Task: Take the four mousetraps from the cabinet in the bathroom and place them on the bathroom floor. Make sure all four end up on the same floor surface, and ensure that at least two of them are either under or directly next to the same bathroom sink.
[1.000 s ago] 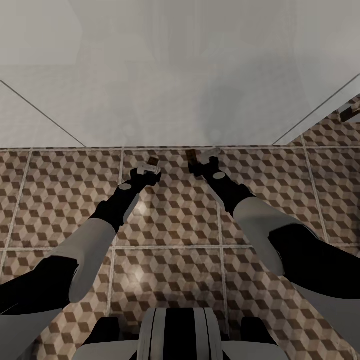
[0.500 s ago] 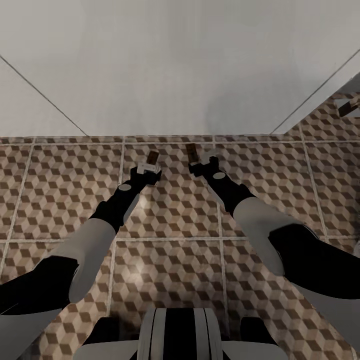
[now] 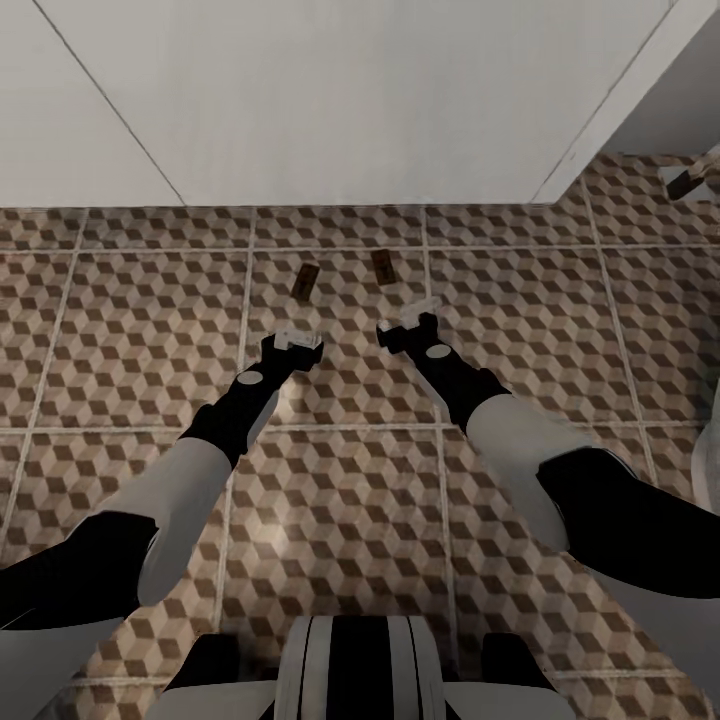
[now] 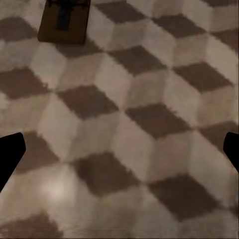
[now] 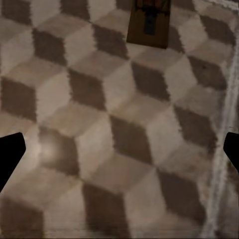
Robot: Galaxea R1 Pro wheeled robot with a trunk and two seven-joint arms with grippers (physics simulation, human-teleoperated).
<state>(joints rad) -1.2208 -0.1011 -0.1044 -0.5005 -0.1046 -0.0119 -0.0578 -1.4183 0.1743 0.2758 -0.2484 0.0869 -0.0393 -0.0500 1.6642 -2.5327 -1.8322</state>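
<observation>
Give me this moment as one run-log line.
left gripper: open, empty | right gripper: open, empty | two mousetraps: flat on bathroom floor, apart, ahead of fingers | white unit beyond

Both wrist views: mousetrap (image 4: 63, 21) (image 5: 149, 22) cut off by frame edge

Two mousetraps (image 3: 306, 279) (image 3: 382, 265) side by side on bathroom floor (image 3: 150, 330), beyond both grippers (image 3: 297, 343) (image 3: 408, 322)
</observation>
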